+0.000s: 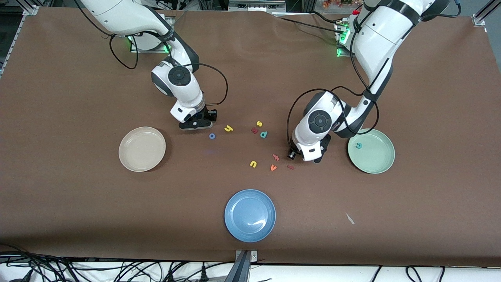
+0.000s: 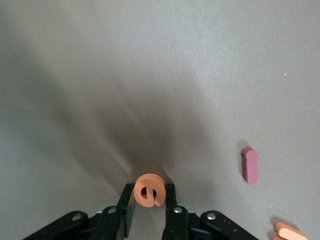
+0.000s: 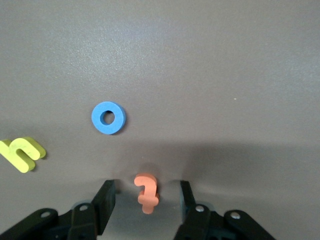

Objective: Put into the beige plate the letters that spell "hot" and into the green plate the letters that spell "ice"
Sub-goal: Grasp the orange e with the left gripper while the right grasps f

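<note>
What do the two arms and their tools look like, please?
Both arms are glossy white with dark grey joint bands and round dark caps. Black cables loop beside each wrist. The left tool and right tool have black fingers. Green lights glow at the bases.

A brown table cover point(image 1: 78, 203) spans the whole work surface, smooth near the robot bases. Aluminium framing point(image 1: 480, 15) edges its corners. Black cables point(image 1: 47, 268) trail along the white floor strip under the table's front edge
</note>
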You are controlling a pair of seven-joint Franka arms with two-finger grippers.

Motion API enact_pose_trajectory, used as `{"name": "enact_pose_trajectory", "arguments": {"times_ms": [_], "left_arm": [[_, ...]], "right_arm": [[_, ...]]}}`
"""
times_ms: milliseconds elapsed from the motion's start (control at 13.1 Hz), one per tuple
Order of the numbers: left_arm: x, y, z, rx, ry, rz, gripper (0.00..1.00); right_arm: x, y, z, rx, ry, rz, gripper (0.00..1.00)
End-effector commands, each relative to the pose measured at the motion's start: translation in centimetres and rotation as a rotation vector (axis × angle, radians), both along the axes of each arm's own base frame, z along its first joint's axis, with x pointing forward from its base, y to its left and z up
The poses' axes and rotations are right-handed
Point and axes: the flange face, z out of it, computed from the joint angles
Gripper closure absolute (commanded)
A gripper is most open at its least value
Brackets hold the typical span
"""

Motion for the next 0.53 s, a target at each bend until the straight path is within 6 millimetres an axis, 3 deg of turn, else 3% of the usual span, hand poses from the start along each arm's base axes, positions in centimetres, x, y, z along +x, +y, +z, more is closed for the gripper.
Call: {"name": "enact_pose_trajectory", "arguments": {"times_ms": [0, 229, 458], "left_arm": [[1.2, 3.3, 5.3, 0.013, 0.031, -0.132, 1.00], [2.3, 11.4, 11.4, -0.073, 0.147, -0.326, 1.00], [2.8, 19.8, 12.4, -0.120, 0.220, -0.528, 1.00]], "right_arm": [[0.1, 0.3, -0.4, 0.003, -0.006, -0.003, 0.47], [0.1, 0.3, -0.4, 0.002, -0.007, -0.001, 0.63], [0.1, 0.3, -0.3, 0.002, -0.008, 0.001, 0.79]]}}
